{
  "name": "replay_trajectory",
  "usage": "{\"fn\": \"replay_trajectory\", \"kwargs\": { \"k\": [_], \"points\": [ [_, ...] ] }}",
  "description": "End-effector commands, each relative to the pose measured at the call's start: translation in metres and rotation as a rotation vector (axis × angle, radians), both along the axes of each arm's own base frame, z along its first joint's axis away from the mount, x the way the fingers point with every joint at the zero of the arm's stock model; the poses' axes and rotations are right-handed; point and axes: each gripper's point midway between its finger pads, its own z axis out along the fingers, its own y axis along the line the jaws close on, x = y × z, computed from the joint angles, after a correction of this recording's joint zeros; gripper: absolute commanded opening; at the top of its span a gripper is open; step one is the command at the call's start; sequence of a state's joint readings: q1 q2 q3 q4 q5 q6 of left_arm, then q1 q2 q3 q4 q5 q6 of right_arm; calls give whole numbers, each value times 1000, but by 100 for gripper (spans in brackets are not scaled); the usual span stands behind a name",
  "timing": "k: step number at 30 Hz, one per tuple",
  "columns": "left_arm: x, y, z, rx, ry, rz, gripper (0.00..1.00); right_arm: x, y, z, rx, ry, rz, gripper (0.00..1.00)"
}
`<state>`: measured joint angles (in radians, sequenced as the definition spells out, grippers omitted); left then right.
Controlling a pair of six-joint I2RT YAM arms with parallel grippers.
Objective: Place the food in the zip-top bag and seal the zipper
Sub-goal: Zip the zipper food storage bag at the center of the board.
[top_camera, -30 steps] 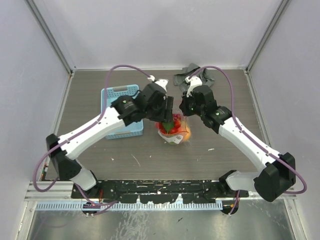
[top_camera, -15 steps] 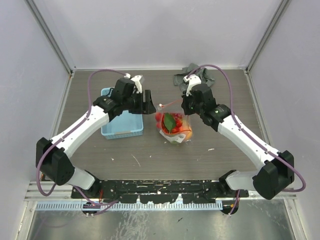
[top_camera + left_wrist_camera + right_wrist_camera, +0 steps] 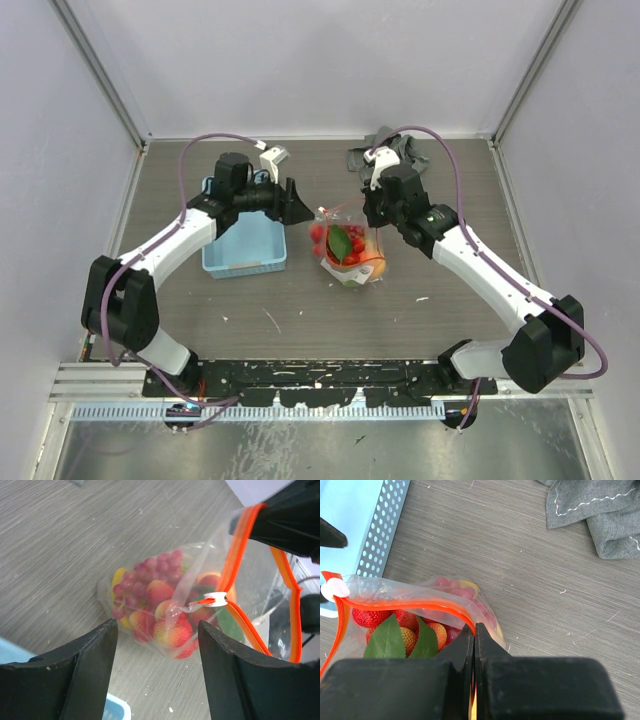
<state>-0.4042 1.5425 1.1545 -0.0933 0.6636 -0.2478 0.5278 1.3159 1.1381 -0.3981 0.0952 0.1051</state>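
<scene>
Orange zipper (image 3: 410, 603) pinched in the right gripper (image 3: 474, 630), jaws fully closed on the strip, at the mouth of one clear bag (image 3: 348, 250) mid-table holding strawberries (image 3: 367, 617), one purple grape bunch (image 3: 150, 572), two green leaves (image 3: 387, 640). Left gripper (image 3: 155, 645) gapes wide, empty, between bag and one blue basket (image 3: 240, 240). One grey cloth (image 3: 385, 148) lies by the far edge; bare table (image 3: 330, 310) spreads nearer and rightward.

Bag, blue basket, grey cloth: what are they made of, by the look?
Zip-top bag: thin clear plastic film, glossy; fruit shows through and it wrinkles. Its zipper looks like an orange plastic strip.
Basket: light blue rigid plastic, probably moulded; rows of round holes in its wall.
Cloth: grey woven fabric, matte; soft folds and white stitching.
</scene>
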Motion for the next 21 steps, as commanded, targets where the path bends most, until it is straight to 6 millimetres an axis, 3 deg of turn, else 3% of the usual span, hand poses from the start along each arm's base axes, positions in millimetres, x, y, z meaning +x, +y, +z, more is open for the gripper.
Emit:
{"fn": "replay_trajectory", "kwargs": {
  "k": [1, 13, 21],
  "points": [
    [-7, -23, 24, -96, -194, -217, 65, 10, 3, 34, 34, -87, 2, 0],
    [-21, -42, 10, -184, -139, -399, 51, 10, 5, 35, 42, -89, 13, 0],
    [-30, -45, 14, -195, -125, -417, 19, 9, 5, 39, 58, -98, 6, 0]
  ]
}}
